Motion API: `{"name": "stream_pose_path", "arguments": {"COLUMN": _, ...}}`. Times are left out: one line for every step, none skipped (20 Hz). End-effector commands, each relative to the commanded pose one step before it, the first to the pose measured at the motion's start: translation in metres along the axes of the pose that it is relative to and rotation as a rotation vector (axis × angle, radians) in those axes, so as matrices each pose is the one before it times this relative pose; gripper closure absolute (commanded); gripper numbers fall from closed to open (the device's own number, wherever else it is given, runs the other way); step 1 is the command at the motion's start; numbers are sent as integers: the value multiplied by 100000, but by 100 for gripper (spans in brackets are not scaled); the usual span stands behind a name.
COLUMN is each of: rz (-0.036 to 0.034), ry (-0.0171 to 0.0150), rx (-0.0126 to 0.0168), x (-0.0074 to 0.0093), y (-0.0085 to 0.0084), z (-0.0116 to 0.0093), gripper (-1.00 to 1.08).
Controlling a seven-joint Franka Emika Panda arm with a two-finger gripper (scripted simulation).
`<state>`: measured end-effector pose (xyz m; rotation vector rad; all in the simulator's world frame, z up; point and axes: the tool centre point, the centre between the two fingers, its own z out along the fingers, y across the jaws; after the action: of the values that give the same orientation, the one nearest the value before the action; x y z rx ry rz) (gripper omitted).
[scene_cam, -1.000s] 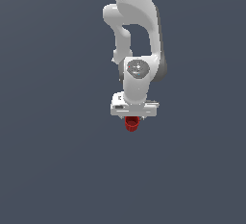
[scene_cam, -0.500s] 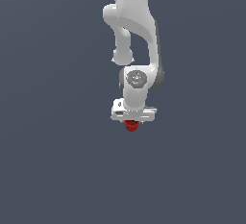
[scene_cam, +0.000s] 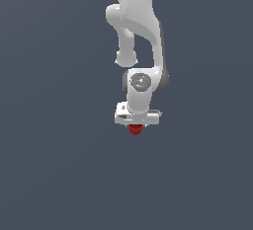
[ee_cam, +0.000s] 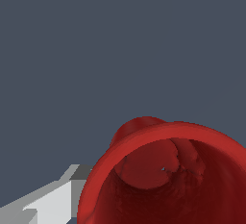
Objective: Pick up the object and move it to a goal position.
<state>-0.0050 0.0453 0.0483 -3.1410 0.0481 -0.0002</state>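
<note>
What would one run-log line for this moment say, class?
phase: grasp | gripper: jaws shut on red cup | cup: under the white hand, mouth toward wrist camera | surroundings: plain grey, no goal marker visible

The cup sits directly beneath the pincer, between its fingers.

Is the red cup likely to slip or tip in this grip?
The red cup tapers, so it could slide out of the gripper. Its rim probably helps catch it. It looks thin-walled and hollow, likely light.
</note>
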Motion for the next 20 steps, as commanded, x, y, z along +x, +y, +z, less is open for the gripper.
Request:
{"name": "stream_pose_path", "arguments": {"rz": 35, "ry": -25, "rx": -29, "x": 13, "y": 36, "z": 108, "gripper": 108}}
{"name": "stream_pose_path", "arguments": {"rz": 0, "ry": 0, "rx": 0, "x": 0, "y": 0, "z": 0, "gripper": 108}}
{"name": "stream_pose_path", "arguments": {"rz": -36, "ry": 49, "rx": 32, "x": -5, "y": -32, "z": -118, "gripper": 108}}
{"name": "stream_pose_path", "arguments": {"rz": 0, "ry": 0, "rx": 0, "x": 1, "y": 9, "z": -29, "gripper": 108}}
{"name": "stream_pose_path", "arguments": {"rz": 0, "ry": 0, "rx": 0, "x": 3, "y": 27, "z": -88, "gripper": 108}}
{"name": "stream_pose_path", "arguments": {"rz": 0, "ry": 0, "rx": 0, "x": 5, "y": 45, "z": -148, "gripper": 108}}
{"name": "stream_pose_path", "arguments": {"rz": 0, "ry": 0, "rx": 0, "x": 7, "y": 64, "z": -207, "gripper": 108}}
{"name": "stream_pose_path", "arguments": {"rz": 0, "ry": 0, "rx": 0, "x": 9, "y": 82, "z": -267, "gripper": 108}}
{"name": "stream_pose_path", "arguments": {"rz": 0, "ry": 0, "rx": 0, "x": 11, "y": 101, "z": -328, "gripper": 108}}
{"name": "stream_pose_path", "arguments": {"rz": 0, "ry": 0, "rx": 0, "x": 14, "y": 120, "z": -390, "gripper": 108}}
{"name": "stream_pose_path", "arguments": {"rz": 0, "ry": 0, "rx": 0, "x": 16, "y": 139, "z": -454, "gripper": 108}}
{"name": "stream_pose_path", "arguments": {"rz": 0, "ry": 0, "rx": 0, "x": 19, "y": 159, "z": -520, "gripper": 108}}
{"name": "stream_pose_path", "arguments": {"rz": 0, "ry": 0, "rx": 0, "x": 21, "y": 179, "z": -585, "gripper": 108}}
{"name": "stream_pose_path", "arguments": {"rz": 0, "ry": 0, "rx": 0, "x": 24, "y": 198, "z": -649, "gripper": 108}}
{"name": "stream_pose_path", "arguments": {"rz": 0, "ry": 0, "rx": 0, "x": 26, "y": 216, "z": -710, "gripper": 108}}
{"name": "stream_pose_path", "arguments": {"rz": 0, "ry": 0, "rx": 0, "x": 29, "y": 234, "z": -768, "gripper": 108}}
{"name": "stream_pose_path", "arguments": {"rz": 0, "ry": 0, "rx": 0, "x": 32, "y": 250, "z": -824, "gripper": 108}}
{"name": "stream_pose_path", "arguments": {"rz": 0, "ry": 0, "rx": 0, "x": 34, "y": 266, "z": -878, "gripper": 108}}
{"name": "stream_pose_path", "arguments": {"rz": 0, "ry": 0, "rx": 0, "x": 37, "y": 282, "z": -930, "gripper": 108}}
{"name": "stream_pose_path", "arguments": {"rz": 19, "ry": -5, "rx": 66, "x": 41, "y": 316, "z": -980, "gripper": 108}}
